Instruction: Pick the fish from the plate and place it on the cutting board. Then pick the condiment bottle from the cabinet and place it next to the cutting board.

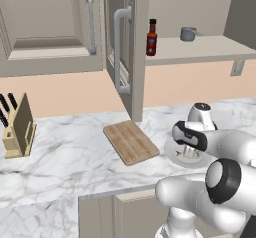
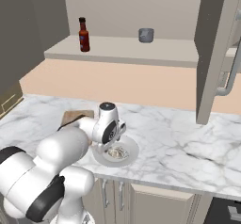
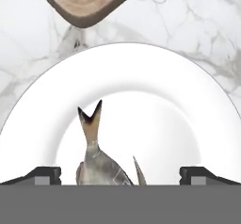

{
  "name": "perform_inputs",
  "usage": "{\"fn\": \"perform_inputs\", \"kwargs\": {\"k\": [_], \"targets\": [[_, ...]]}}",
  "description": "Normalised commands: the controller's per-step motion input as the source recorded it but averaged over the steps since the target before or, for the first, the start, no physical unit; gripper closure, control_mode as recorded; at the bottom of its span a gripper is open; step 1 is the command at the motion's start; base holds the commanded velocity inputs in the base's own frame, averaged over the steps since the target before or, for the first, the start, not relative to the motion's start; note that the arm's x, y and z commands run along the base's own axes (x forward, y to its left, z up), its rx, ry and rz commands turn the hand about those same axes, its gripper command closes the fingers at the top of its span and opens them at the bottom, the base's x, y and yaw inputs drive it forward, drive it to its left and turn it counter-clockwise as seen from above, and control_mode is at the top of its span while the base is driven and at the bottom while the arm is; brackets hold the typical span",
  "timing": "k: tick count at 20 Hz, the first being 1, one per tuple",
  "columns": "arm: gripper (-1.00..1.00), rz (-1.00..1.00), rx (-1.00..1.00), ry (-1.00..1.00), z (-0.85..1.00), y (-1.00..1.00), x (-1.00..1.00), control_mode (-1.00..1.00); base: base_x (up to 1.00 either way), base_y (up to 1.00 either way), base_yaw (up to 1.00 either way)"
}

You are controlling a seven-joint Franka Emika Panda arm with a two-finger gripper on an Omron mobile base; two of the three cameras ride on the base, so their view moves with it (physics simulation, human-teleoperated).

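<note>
**Claw low over fish on plate**

Fish (image 3: pixel 98 159) lies on the plate (image 3: pixel 188 105), tail fork pointing toward the board (image 3: pixel 87 2) in the hand view, its body running down between the two fingertips (image 3: pixel 44 175). The tips stand wide apart, one on each side of the fish, and neither touches it. The head end is cut off by the bottom of that view.

In the left base view the gripper (image 1: pixel 190 154) hangs just above the plate (image 1: pixel 172 157), pointing down, with the white arm folded in front of it. The right base view shows the same gripper (image 2: pixel 114 148) over the plate (image 2: pixel 132 155), with a bit of fish (image 2: pixel 116 153) showing under the hand.

The plate sits on the marble counter (image 1: pixel 65 167), just beside the board (image 1: pixel 131 142), near one of its corners; from the hand view they look slightly apart. The board is bare wood and lies at an angle to the counter edge.

Up on the shelf (image 1: pixel 210 49) of the open cabinet (image 1: pixel 125 47), the bottle (image 1: pixel 151 38) stands upright near the door (image 1: pixel 139 57). A small grey pot (image 1: pixel 189 33) sits further along the shelf, well apart from it. The right base view shows the bottle (image 2: pixel 84 35) at the left part of the shelf too.

A knife block (image 1: pixel 19 128) stands at the far left of the counter, well away from the board.
</note>
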Motion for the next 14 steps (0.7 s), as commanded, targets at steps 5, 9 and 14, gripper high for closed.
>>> {"fn": "perform_inputs", "kwargs": {"k": [5, 9, 14], "targets": [[-1.0, 0.04, 0.0, 0.0, -0.26, 0.0, 0.09, -1.0, 0.0, 0.0, 0.0], [-1.0, 0.04, 0.0, 0.0, -0.21, 0.0, 0.18, -1.0, 0.0, 0.0, 0.0], [-1.0, 0.04, 0.0, 0.0, -0.22, 0.0, 0.17, -1.0, 0.0, 0.0, 0.0]]}}
